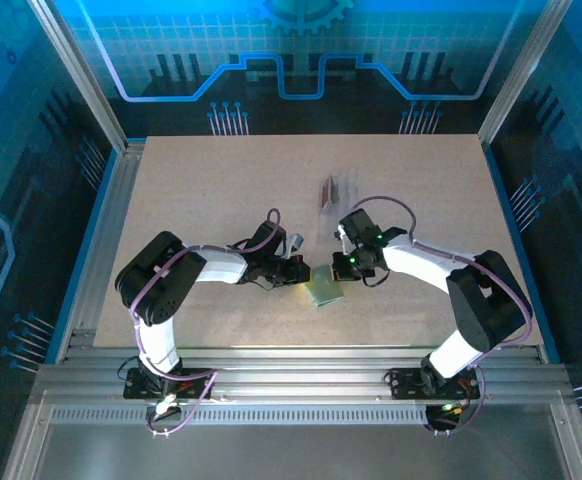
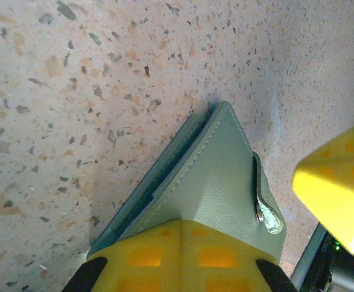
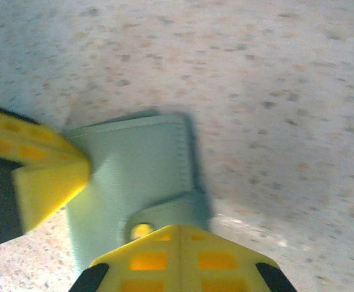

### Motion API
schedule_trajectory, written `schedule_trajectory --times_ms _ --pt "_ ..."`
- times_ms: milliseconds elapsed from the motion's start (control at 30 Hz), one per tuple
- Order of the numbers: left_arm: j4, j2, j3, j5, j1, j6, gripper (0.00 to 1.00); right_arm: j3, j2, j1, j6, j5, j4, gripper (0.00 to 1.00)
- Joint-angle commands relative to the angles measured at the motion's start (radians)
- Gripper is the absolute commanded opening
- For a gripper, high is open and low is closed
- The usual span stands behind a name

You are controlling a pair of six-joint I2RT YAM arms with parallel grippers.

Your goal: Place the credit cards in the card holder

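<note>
Between the two pincers, a little near of the table's [image 1: 201, 200] middle: card holder [image 1: 325, 292], flat on the surface. Left pincer [image 1: 299, 274] closed tight on its left side; from that wrist, pinched at one edge, the opposite corner pointing away and slightly to the right. Right pincer [image 1: 343, 268] likewise closed, just off the strap [image 3: 165, 213] with the snap at the holder's right edge. Gripped from the left side only, neither arm nearer than the other. Squarish, so little long axis to speak of; turned diamond-wise to the table's near edge.

Well apart on the far side, straight beyond the right pincer: cards [image 1: 328, 192], a thin dark-and-red stack, seemingly leaning on a clear pouch [image 1: 344, 185], long axis running near to far. Closer to the right arm than to the left. By that reckoning, a job for the right pincer: reach far, bring a card back short edge first to the holder steadied by the left.
</note>
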Motion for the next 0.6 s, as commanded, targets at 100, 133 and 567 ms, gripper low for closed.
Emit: schedule_trajectory --times_ms 100,133,567 --pt "-0.168 0.114 -0.075 -0.176 -0.004 0.018 0.0 0.002 -0.019 0.023 -0.005 0.054 -0.064 0.0" --pt "-0.168 0.113 -0.074 -0.172 -0.003 0.017 0.0 0.018 -0.016 0.045 -0.011 0.073 -0.075 0.0" --pt "-0.168 0.104 -0.078 -0.169 -0.003 0.018 0.0 0.144 0.086 0.224 -0.059 0.282 -0.134 0.4"
